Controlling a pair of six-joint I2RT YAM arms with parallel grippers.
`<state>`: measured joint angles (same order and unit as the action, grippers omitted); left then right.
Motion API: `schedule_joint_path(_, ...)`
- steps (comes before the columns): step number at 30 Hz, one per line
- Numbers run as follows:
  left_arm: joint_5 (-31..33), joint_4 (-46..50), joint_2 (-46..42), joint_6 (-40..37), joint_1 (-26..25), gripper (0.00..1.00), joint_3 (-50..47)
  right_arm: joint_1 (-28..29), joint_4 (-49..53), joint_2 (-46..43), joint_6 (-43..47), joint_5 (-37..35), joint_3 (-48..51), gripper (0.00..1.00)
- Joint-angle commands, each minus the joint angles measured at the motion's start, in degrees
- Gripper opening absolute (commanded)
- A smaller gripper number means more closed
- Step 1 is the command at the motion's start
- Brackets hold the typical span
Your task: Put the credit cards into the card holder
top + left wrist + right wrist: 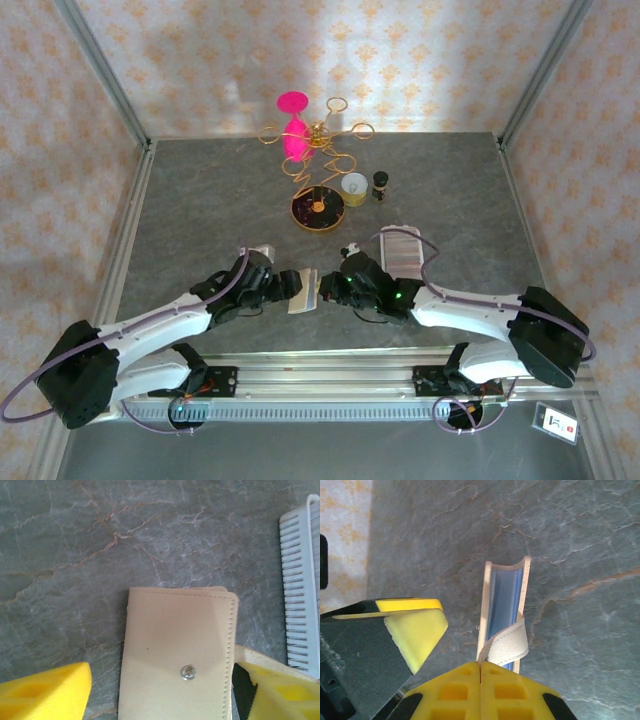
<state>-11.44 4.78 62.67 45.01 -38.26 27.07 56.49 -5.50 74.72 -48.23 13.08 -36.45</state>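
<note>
The cream-beige card holder (175, 640) lies between my two grippers near the table's front middle (305, 292). In the left wrist view its flat face with a metal snap stud (188, 672) sits between the yellow fingers (45, 692) of my left gripper (164, 672), which stands open and apart from it. My right gripper (480, 664) is shut on the end of the card holder's snap tab (510, 642). Seen edge-on there, the holder gapes slightly, with blue plastic sleeves (502, 597) inside it.
A long white ridged tray (402, 250) lies just right of the grippers, also at the right edge of the left wrist view as the tray (300, 580). Farther back stand a gold wire stand (318, 150) with a pink glass (293, 125), a small cup (354, 185) and a dark bottle (380, 185).
</note>
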Motion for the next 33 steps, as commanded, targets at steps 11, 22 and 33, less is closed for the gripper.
schedule_joint_path(11,1.4,-0.4,2.7,-3.1,-0.1,0.84,3.3,0.6,-0.6,-0.8,-0.2,0.1,-2.4,0.0)
schedule_joint_path(22,9.5,3.5,2.4,-3.4,-0.2,0.64,3.2,0.6,4.0,-2.3,-0.9,-5.3,-1.0,0.0)
schedule_joint_path(33,8.5,2.0,-0.8,-1.1,2.1,0.48,-1.4,0.5,7.5,-3.4,-0.8,-10.5,1.5,0.0)
